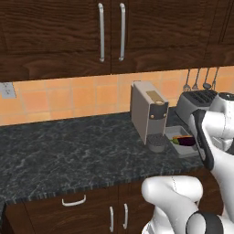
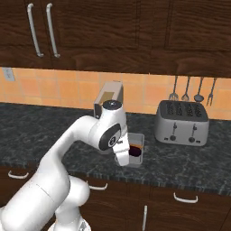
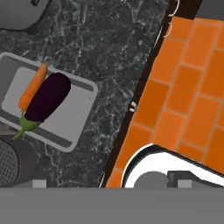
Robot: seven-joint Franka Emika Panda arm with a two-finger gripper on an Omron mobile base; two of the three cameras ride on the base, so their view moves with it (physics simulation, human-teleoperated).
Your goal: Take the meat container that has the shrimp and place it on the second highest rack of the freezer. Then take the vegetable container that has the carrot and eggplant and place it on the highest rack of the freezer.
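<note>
The vegetable container (image 3: pixel 83 127) is a shallow grey tray on the dark counter, holding an orange carrot (image 3: pixel 33 86) and a glossy purple eggplant (image 3: pixel 48 98) with a green stem end. The same tray (image 1: pixel 176 132) sits just right of the coffee machine, and the eggplant (image 1: pixel 186 140) lies inside it. My gripper (image 2: pixel 122 159) hangs open above the counter's front edge, beside the tray (image 2: pixel 137 139), with nothing between its fingers. In the hand view the gripper (image 3: pixel 112 184) points down past the tray's side. The meat container with the shrimp and the freezer are out of view.
A grey coffee machine (image 1: pixel 148 112) stands left of the tray and a silver toaster (image 2: pixel 182 122) stands to its right. Utensils (image 2: pixel 187 92) hang on the orange tile wall. Dark wood cabinets run above and below. Orange floor tiles (image 3: pixel 188 87) lie past the counter edge.
</note>
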